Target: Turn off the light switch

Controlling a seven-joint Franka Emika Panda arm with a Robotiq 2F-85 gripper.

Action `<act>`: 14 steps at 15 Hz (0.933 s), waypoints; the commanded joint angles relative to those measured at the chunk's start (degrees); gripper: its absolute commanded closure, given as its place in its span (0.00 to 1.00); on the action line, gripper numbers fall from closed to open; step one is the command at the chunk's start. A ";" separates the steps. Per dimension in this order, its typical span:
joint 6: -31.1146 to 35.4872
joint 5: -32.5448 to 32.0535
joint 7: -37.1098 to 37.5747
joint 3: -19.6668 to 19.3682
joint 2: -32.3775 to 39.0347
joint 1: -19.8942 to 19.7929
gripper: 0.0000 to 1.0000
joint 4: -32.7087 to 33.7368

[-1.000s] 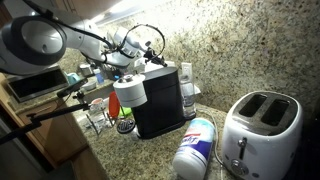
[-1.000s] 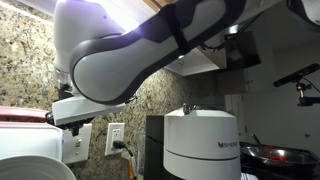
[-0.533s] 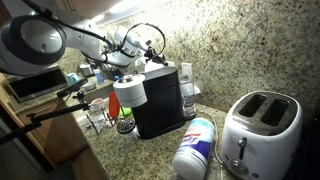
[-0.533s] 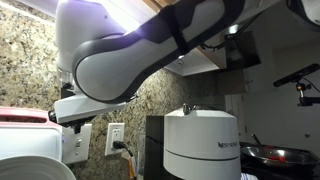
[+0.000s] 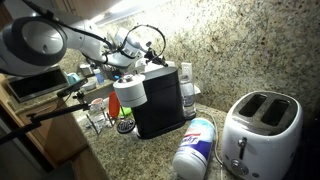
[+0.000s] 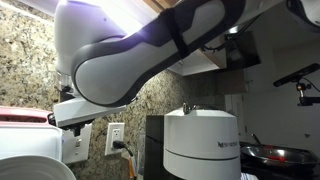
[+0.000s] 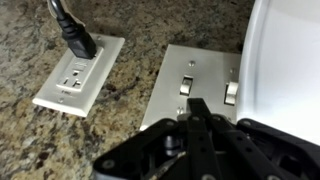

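In the wrist view a grey switch plate (image 7: 172, 105) on the granite wall carries two toggles. The left light switch (image 7: 186, 85) sits just above my gripper (image 7: 197, 106), which is shut with its black fingers pressed together and nothing between them. The fingertips stand a little below that toggle, close to the plate; whether they touch it I cannot tell. The second toggle (image 7: 231, 92) is partly next to a white rounded object (image 7: 285, 60). In an exterior view the arm (image 5: 128, 44) reaches to the wall behind a black coffee machine (image 5: 160, 100).
A wall outlet (image 7: 80, 75) with a black plug (image 7: 78, 40) lies left of the switch plate in the wrist view. On the counter stand a white toaster (image 5: 260, 125), a lying wipes canister (image 5: 197, 145) and a white cylinder (image 5: 130, 92). A pan (image 6: 270, 153) sits further off.
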 commanded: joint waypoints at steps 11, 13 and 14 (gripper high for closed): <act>-0.47 -0.40 0.93 -1.47 -0.05 -0.30 1.00 -0.23; -0.37 0.03 0.28 -1.00 0.23 -0.68 1.00 0.03; -0.55 0.07 0.27 -0.96 0.36 -0.68 1.00 0.10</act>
